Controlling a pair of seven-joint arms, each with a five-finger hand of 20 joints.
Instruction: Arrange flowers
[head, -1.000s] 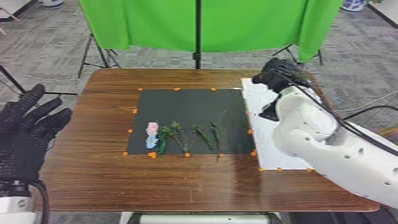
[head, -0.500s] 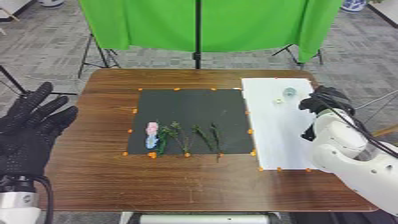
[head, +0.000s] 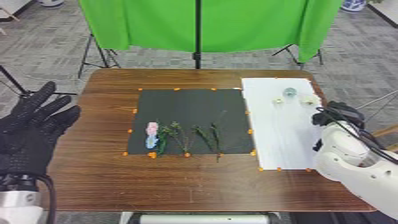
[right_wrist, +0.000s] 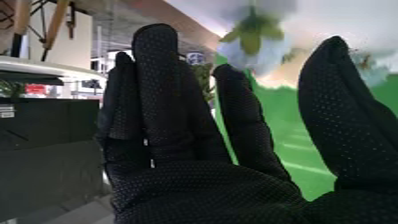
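Reading the brown table (head: 160, 187) as a clock, twelve at its far edge, we have our left hand (head: 27, 142) at nine o'clock, beside the table, its fingers straight and spread, grasping nothing. On the dark mat (head: 182, 107), we see a pink flower (head: 152, 127) near the mat's eight o'clock, with a blue flower (head: 151, 142) just on its near side and green leaves (head: 163, 140) alongside. Green stems (head: 203, 136) lie between the mat's five and seven o'clock, one poking over the near edge.

At three o'clock lies the white sheet (head: 280, 137), orange marks (head: 280, 168) along its near edge. Our right hand (head: 339, 115) is by the sheet's right side, between two and three o'clock. In the right wrist view, we see that hand (right_wrist: 204, 190) released, fingers straight, thumb apart. Farther off, toward one o'clock, three pale flowers (head: 290, 92) sit on the sheet. Beyond the table at twelve hangs a green cloth (head: 142, 25), a black pole (head: 198, 30) before it.
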